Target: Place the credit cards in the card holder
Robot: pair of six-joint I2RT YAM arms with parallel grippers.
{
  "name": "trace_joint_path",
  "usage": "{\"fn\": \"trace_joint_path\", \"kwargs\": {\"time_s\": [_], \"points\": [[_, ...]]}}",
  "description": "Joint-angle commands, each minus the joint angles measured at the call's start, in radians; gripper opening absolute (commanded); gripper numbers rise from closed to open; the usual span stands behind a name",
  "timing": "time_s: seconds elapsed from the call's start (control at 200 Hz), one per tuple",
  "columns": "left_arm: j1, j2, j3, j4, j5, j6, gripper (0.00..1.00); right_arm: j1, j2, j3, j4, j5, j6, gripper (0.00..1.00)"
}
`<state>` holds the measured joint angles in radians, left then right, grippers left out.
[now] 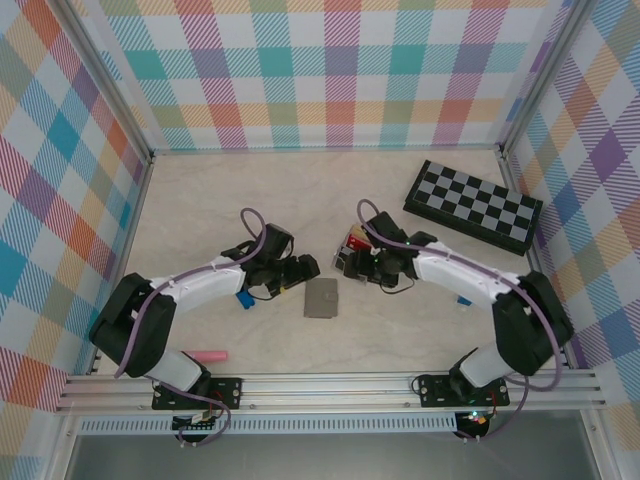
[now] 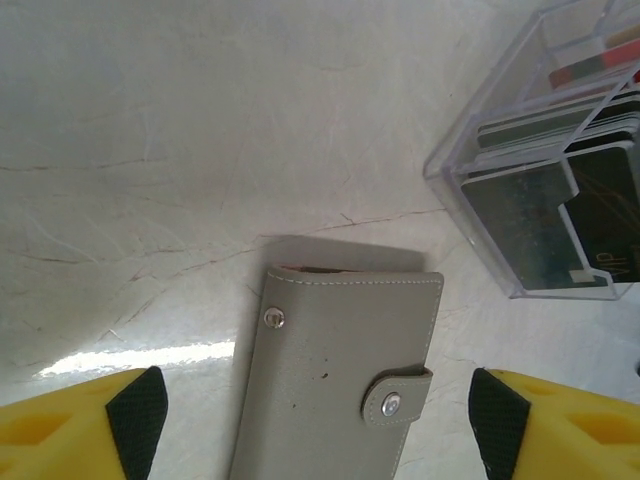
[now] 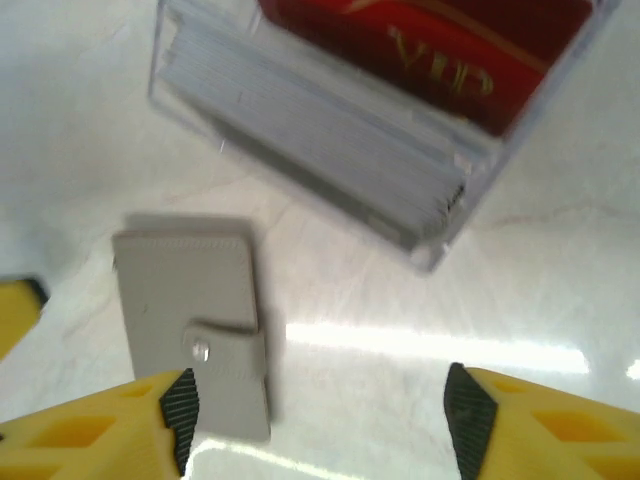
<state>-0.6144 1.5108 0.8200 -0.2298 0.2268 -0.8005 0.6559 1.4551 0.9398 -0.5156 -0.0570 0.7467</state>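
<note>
The grey card holder (image 1: 322,297) lies folded shut on the table between the two arms, its snap tab (image 2: 392,403) fastened. The credit cards stand in a clear plastic tray (image 1: 352,250) just beyond it: a red VIP card (image 3: 440,50), a grey-white stack (image 3: 310,130), and black cards (image 2: 600,225). My left gripper (image 1: 303,268) hovers open over the card holder (image 2: 340,370), with nothing between its fingers. My right gripper (image 1: 346,265) is open too, above bare table to the right of the card holder (image 3: 190,320) and near the tray (image 3: 420,240).
A black-and-grey chequered board (image 1: 472,205) lies at the back right. A small blue block (image 1: 243,298) sits under the left arm. A pink object (image 1: 208,355) lies near the front left. The checked walls close in the table on three sides.
</note>
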Motion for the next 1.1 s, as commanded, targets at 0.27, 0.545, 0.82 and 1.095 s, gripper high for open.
{"fn": "trace_joint_path", "kwargs": {"time_s": [0.27,0.545,0.82,1.095], "points": [[-0.033,0.010,-0.048,0.012,0.019,-0.022,0.65,0.088,0.045,-0.106,0.297,-0.185,0.157,0.32],[-0.023,-0.017,-0.101,0.062,0.020,-0.092,0.64,0.186,0.280,0.045,0.266,-0.138,0.183,0.30],[-0.027,-0.045,-0.159,0.123,0.096,-0.076,0.60,0.193,0.221,-0.123,0.219,-0.115,0.220,0.27],[-0.068,-0.034,-0.151,0.189,0.204,-0.048,0.57,0.185,0.094,-0.257,0.272,-0.141,0.270,0.28]]}}
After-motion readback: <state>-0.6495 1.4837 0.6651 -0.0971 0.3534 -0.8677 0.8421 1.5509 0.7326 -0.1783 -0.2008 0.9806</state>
